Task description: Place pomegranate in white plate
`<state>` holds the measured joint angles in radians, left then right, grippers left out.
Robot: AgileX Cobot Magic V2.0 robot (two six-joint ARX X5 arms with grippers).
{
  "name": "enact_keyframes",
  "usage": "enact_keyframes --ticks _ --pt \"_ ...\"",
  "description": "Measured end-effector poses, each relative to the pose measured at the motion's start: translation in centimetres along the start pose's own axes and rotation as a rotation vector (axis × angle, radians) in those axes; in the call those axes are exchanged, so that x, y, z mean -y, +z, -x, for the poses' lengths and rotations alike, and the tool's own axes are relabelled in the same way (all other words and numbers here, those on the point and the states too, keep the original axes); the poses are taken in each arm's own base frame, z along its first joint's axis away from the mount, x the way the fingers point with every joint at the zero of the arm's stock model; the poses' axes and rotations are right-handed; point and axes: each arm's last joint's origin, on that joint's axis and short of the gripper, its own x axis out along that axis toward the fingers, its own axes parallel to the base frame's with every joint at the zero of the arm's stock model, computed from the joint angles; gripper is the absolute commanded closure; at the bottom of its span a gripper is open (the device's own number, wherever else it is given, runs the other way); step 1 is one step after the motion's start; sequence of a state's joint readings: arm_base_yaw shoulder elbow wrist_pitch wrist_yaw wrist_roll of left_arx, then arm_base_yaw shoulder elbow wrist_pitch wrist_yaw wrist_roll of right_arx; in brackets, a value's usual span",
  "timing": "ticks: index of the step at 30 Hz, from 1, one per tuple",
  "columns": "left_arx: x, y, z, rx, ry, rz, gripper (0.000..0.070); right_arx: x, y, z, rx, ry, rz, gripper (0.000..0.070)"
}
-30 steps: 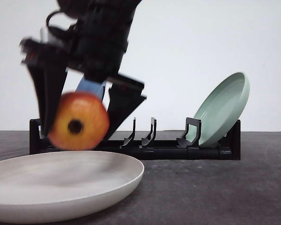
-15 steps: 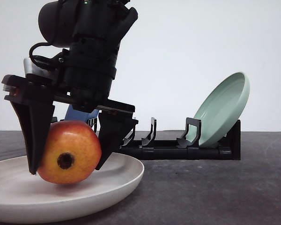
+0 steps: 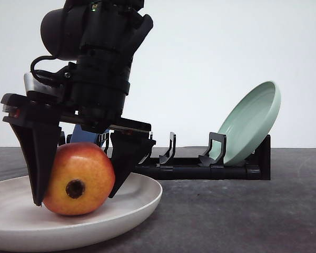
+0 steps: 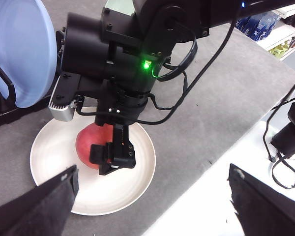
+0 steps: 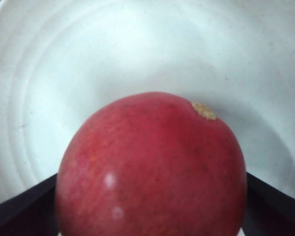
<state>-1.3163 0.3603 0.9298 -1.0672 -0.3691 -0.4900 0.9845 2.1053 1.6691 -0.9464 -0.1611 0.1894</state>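
- We find the pomegranate (image 3: 79,179) sitting in the white plate (image 3: 131,203), its underside touching the plate's floor, its dark calyx turned toward the front camera.
- The right end effector (image 3: 76,174) holds the fruit: one black finger lies against each side, tips reaching down close to the plate.
- From the right wrist, we see red speckled skin (image 5: 152,167) against the pale plate bottom (image 5: 88,64), with a small tan stem scar on the upper side.
- From the left wrist, the fruit (image 4: 91,145) lies near the plate's centre, the rim (image 4: 142,167) bare all round it.
- The left end effector (image 4: 152,196) hangs well above the worktop (image 4: 211,98), fingers spread wide, nothing between them.
- Behind the plate, a black dish rack (image 3: 200,163) stands on the dark worktop (image 3: 242,216).
- A pale green plate (image 3: 250,124) leans on edge in the rack's right end.
- A blue plate (image 4: 19,49) stands at the rack's left end, mostly hidden behind the arm in the front view.
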Motion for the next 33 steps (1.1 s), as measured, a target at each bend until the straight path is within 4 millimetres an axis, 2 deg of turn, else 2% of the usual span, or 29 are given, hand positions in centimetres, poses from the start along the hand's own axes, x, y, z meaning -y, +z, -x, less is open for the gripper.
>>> enact_keyframes --ticks 9,12,15,18,20,23,28,33 --pt "-0.1 0.0 0.0 0.01 0.018 0.0 0.0115 -0.1 -0.1 0.1 -0.007 -0.002 0.012 0.0" --pt "-0.1 0.0 0.0 0.01 0.018 0.0 0.0115 -0.1 -0.3 1.3 -0.004 -0.005 0.02 0.0" --pt "-0.1 0.0 0.0 0.01 0.018 0.0 0.0115 -0.2 -0.9 4.9 0.054 0.002 0.03 0.0" --pt "0.0 0.0 0.0 0.01 0.018 0.0 0.0115 -0.5 -2.4 10.3 0.153 0.015 0.043 0.0" --pt "0.0 0.0 0.0 0.01 0.018 0.0 0.0115 -0.5 -3.9 13.9 0.214 0.019 0.044 0.0" --pt "-0.1 0.0 0.0 0.012 0.02 0.0 0.0115 -0.1 -6.5 18.0 0.261 -0.016 0.034 0.0" --pt "0.1 0.3 -0.3 0.021 0.043 0.0 0.0115 1.0 -11.0 21.4 0.347 -0.089 0.006 0.0" --pt "0.8 1.1 -1.2 0.059 0.078 0.007 0.0115 2.0 -16.4 21.8 0.407 -0.131 -0.011 0.0"
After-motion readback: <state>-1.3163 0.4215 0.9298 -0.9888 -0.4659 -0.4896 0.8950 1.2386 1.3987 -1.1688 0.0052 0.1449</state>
